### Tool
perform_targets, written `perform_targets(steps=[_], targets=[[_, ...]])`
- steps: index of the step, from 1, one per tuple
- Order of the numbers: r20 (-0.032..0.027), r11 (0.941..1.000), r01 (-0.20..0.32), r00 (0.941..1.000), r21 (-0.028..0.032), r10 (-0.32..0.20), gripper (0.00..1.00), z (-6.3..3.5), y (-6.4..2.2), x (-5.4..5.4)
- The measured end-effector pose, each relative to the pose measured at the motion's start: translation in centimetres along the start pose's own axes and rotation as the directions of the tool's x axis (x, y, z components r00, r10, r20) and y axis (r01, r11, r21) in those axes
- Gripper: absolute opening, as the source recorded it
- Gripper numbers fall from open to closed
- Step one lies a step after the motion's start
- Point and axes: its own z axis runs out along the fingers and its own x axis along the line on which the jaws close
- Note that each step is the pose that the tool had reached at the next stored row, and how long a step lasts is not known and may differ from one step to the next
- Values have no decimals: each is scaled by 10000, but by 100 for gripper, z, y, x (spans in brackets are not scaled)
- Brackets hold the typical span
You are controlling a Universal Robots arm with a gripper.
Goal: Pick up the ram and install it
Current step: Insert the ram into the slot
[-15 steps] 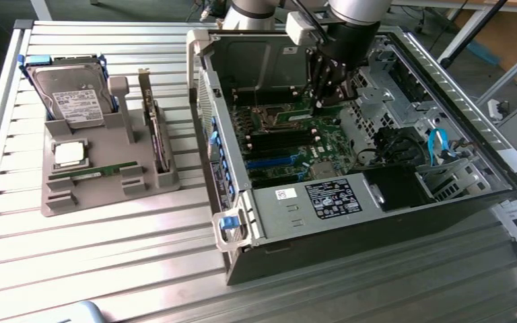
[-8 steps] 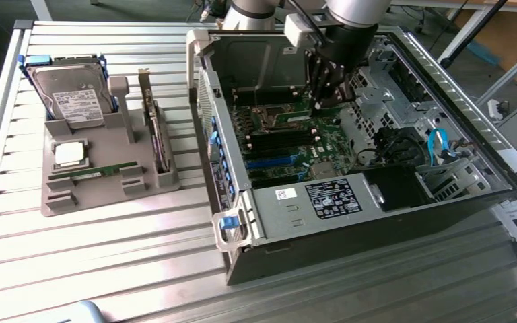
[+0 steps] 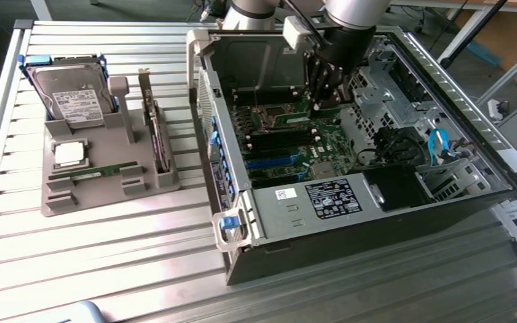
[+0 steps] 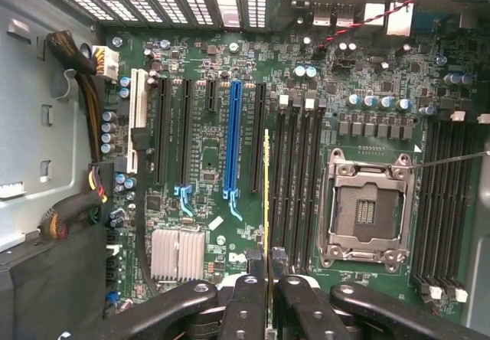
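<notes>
A big metal table (image 3: 106,256) with long ridges held everything. On it lay an open computer case (image 3: 349,242), on its side with the inside showing. The robot arm (image 3: 353,13) reached down into the case from the back.

At the bottom of the case sat the green main board (image 4: 207,156). On the table toward the exterior view's left of the case was a grey holder (image 3: 88,198). A hard drive (image 3: 75,97) with blue rails sat at its far end. A square silver chip (image 3: 68,153) lay nearer the front, and a thin green strip (image 3: 92,173) lay just beside the chip.

On the main board there was a square metal socket (image 4: 366,210) with nothing in it. Next to the socket ran a row of long black memory slots (image 4: 295,187). A long blue slot (image 4: 233,137) lay a little further over, and a small silver block with fins (image 4: 178,252) sat near it.

The gripper (image 4: 267,262) hung over the board, and its two dark fingers were pinched tight on the ram (image 4: 266,202). The ram was seen from its thin edge, as a narrow yellow-green line. It pointed the same way as the memory slots, right by the outer one. It was not clear if the ram touched the board.
</notes>
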Motion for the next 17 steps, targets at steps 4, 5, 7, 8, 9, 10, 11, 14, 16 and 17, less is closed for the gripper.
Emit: perform_targets(steps=[4,5,7,8,9,10,11,14,16,17], targets=[[0,10000,0,10000,0,0,13,16,6,-1],[1,10000,0,10000,1,0,13,21,7,-2],[0,10000,0,10000,0,0,13,31,10,-2],[0,10000,0,10000,0,0,13,34,11,-2],[0,10000,0,10000,0,0,13,37,12,-3],[0,10000,0,10000,0,0,13,41,13,-3],[-1,10000,0,10000,0,0,13,45,13,-3],[0,10000,0,10000,0,0,13,54,15,-4],[0,10000,0,10000,0,0,13,61,17,-4],[0,10000,0,10000,0,0,13,64,18,-4]])
